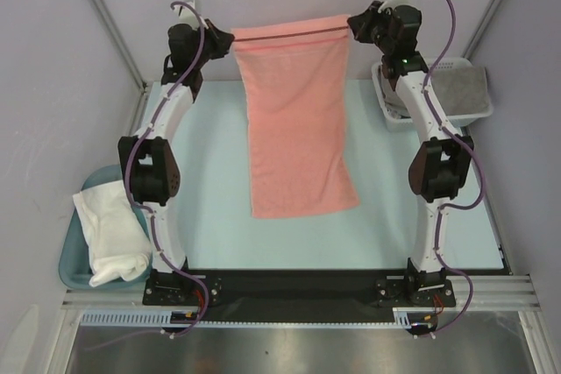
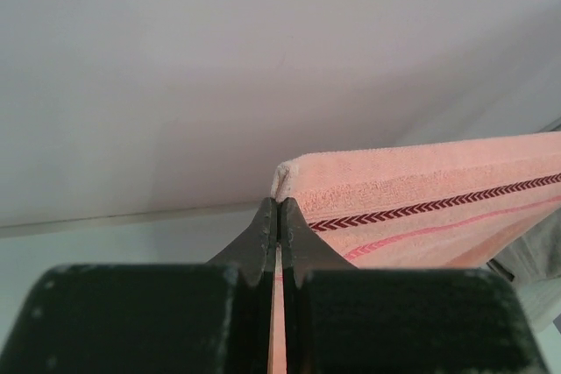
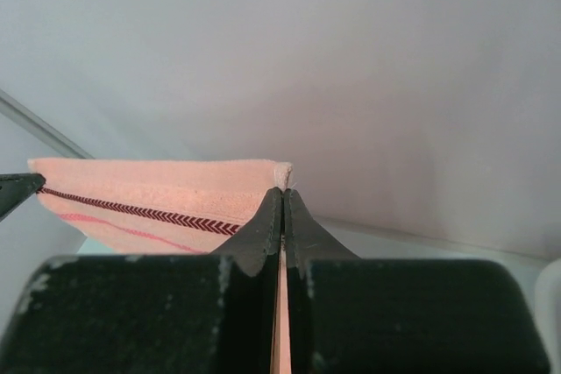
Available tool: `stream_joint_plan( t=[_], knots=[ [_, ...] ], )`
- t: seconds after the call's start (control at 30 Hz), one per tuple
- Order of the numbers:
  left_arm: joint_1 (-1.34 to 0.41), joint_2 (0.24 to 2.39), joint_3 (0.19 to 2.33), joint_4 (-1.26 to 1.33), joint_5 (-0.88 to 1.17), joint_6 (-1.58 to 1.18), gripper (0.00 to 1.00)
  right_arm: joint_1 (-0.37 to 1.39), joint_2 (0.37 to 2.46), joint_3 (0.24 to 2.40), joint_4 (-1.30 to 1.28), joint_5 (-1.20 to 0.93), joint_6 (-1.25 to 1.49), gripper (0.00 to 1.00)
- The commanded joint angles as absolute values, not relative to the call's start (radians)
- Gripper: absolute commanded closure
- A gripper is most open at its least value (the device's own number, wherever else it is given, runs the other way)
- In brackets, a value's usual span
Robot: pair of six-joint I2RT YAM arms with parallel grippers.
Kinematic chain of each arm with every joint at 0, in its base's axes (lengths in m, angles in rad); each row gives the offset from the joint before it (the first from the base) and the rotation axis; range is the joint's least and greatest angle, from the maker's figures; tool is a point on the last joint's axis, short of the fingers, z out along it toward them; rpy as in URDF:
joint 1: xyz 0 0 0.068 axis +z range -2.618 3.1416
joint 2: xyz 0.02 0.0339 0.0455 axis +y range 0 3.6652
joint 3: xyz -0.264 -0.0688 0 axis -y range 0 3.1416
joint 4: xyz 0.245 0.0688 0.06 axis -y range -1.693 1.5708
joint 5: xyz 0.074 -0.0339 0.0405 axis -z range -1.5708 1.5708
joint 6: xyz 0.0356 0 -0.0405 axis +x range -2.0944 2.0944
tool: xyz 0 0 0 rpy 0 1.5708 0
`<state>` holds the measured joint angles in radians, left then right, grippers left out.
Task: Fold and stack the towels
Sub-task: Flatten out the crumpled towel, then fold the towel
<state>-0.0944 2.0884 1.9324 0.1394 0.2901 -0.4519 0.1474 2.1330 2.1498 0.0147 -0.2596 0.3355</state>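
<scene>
Overhead, both arms hold the pink towel [image 1: 298, 120] stretched at the far side: left gripper [image 1: 226, 39] is pinched tight on its left top corner, and right gripper [image 1: 355, 24] is clamped on the right corner. Its lower end drapes onto the table [image 1: 219, 216] toward the near side. White towel [image 1: 110, 229] lies in the tub [image 1: 72, 256] near left, grey towel [image 1: 460, 85] in the basket [image 1: 390, 113] far right.

The left end effector [image 1: 230, 38] and right end effector [image 1: 355, 24] pinch a salmon-pink towel [image 1: 298, 129] by its top corners, spread wide above the surface [image 1: 210, 216] — a white towel [image 1: 110, 234] fills the teal tub [image 1: 74, 260].
</scene>
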Motion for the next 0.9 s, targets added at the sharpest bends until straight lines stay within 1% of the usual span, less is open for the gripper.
stream_joint_plan(
  t=[0.0, 0.03, 0.13, 0.33, 0.57, 0.67, 0.77, 0.8, 0.87],
  knots=[
    [-0.045, 2.069, 2.034, 0.147, 0.227, -0.417, 1.0, 0.153, 2.183, 2.284, 0.098, -0.203, 0.272, 1.0],
    [-0.04, 2.078, 2.057, 0.138, 0.222, -0.414, 1.0, 0.153, 2.231, 2.357, 0.089, -0.202, 0.267, 1.0],
    [-0.018, 2.118, 2.124, 0.127, 0.222, -0.42, 1.0, 0.149, 2.325, 2.475, 0.08, -0.203, 0.27, 1.0],
    [-0.008, 2.166, 2.21, 0.106, 0.222, -0.4, 1.0, 0.146, 2.375, 2.485, 0.159, -0.192, 0.282, 1.0],
    [-0.006, 2.207, 2.229, 0.098, 0.23, -0.406, 1.0, 0.129, 2.413, 2.482, 0.173, -0.21, 0.301, 1.0],
    [-0.008, 2.189, 2.201, 0.103, 0.241, -0.422, 1.0, 0.118, 2.414, 2.477, 0.16, -0.221, 0.316, 1.0],
    [-0.008, 2.137, 2.076, 0.141, 0.245, -0.439, 1.0, 0.12, 2.393, 2.461, 0.126, -0.229, 0.321, 1.0],
    [-0.008, 2.096, 2.0, 0.168, 0.242, -0.442, 1.0, 0.117, 2.382, 2.442, 0.114, -0.232, 0.324, 1.0],
    [-0.009, 2.053, 1.927, 0.189, 0.241, -0.449, 1.0, 0.117, 2.338, 2.375, 0.098, -0.235, 0.327, 1.0]
  ],
)
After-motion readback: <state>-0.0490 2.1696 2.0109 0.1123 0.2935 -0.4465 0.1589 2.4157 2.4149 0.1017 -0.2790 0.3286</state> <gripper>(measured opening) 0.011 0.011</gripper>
